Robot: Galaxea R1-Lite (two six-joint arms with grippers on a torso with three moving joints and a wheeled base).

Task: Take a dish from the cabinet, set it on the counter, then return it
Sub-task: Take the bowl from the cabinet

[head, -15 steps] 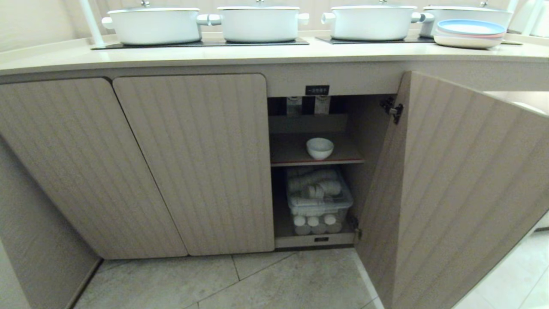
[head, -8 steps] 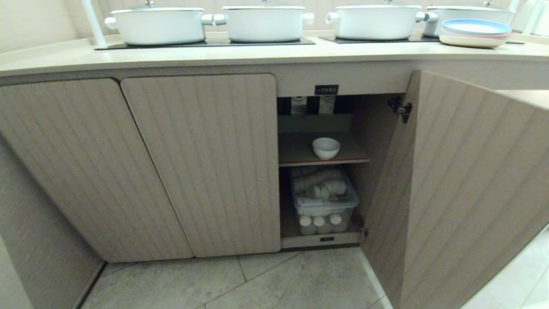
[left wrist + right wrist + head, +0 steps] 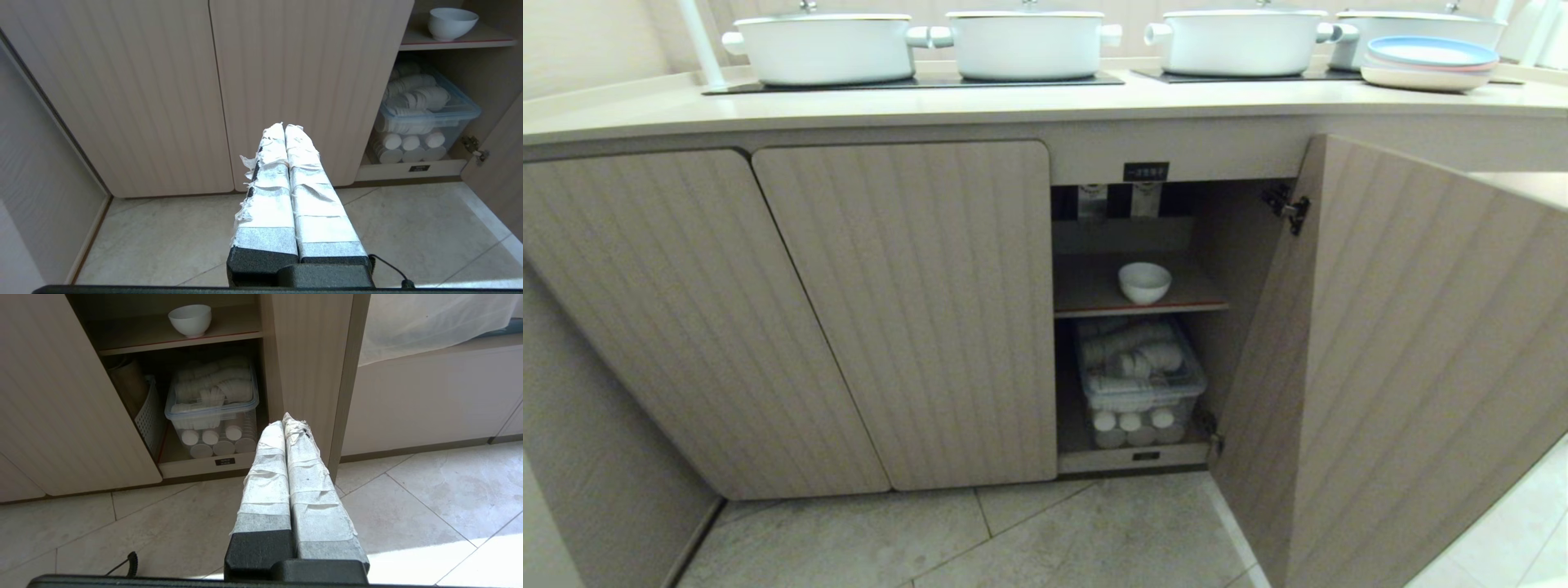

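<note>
The dish (image 3: pixel 1144 282), a small white bowl, stands on the red-edged upper shelf (image 3: pixel 1094 309) of the cabinet (image 3: pixel 898 310), whose right door (image 3: pixel 1405 359) hangs wide open. It also shows in both wrist views, dish (image 3: pixel 452 23) and dish (image 3: pixel 190 319). The cream counter (image 3: pixel 1013 102) runs above. Neither arm shows in the head view. My left gripper (image 3: pixel 284 127) is shut and empty, held low over the floor before the closed doors. My right gripper (image 3: pixel 283 421) is shut and empty too, low in front of the open door's edge.
Four white lidded pots (image 3: pixel 1019 42) sit on black cooktop panels (image 3: pixel 907 80) on the counter, with stacked pastel plates (image 3: pixel 1427 64) at the right. A clear lidded bin of white cups (image 3: pixel 1139 380) fills the lower compartment. A white basket (image 3: pixel 149 416) stands beside it. Tiled floor (image 3: pixel 1045 539) lies below.
The whole head view shifted slightly to the right and then settled, so the camera moved. The dish, the door and both grippers kept still.
</note>
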